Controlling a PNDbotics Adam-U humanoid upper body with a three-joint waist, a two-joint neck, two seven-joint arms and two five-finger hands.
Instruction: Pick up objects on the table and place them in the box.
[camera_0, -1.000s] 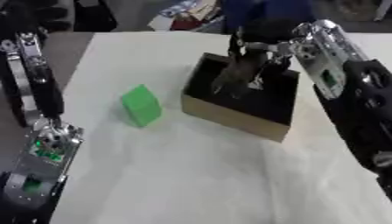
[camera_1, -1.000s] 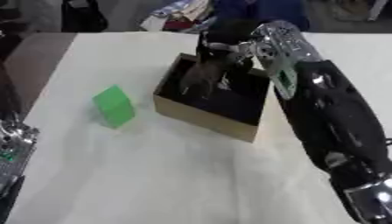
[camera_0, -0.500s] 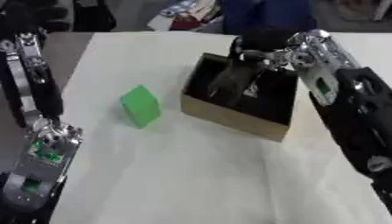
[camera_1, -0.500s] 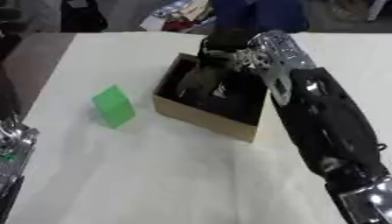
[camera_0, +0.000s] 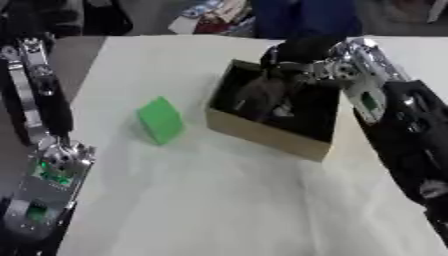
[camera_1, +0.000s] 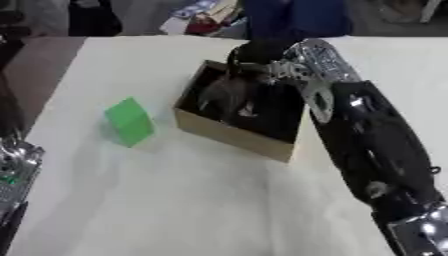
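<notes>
Your white-covered desk carries everything here, and the open brown cardboard box sits on it directly beneath your right hand. That hand reaches down into the box from its far rim, fingers hanging spread and pointing at the dark interior. It looks open, with a grey-brown toy still at its fingers; a small pale-and-red shape lies just below the fingertips on the box floor, but you cannot tell what it is or whether the fingers touch it.

Judging from this, you are at the release end of a placing step: the hand is inside the box and is just letting go of the grey-brown toy.

The green rectangular block stands tilted on the desk well to the left of your right hand, outside the box and a little apart from its left wall. It is the thing left to collect.

Your left hand shows only in part along the left edge, farther from the block than the right hand is.

The next move calls for lifting the right hand straight up clear of the box walls, then bringing one hand over the block with fingers opened wide enough for its faces.
</notes>
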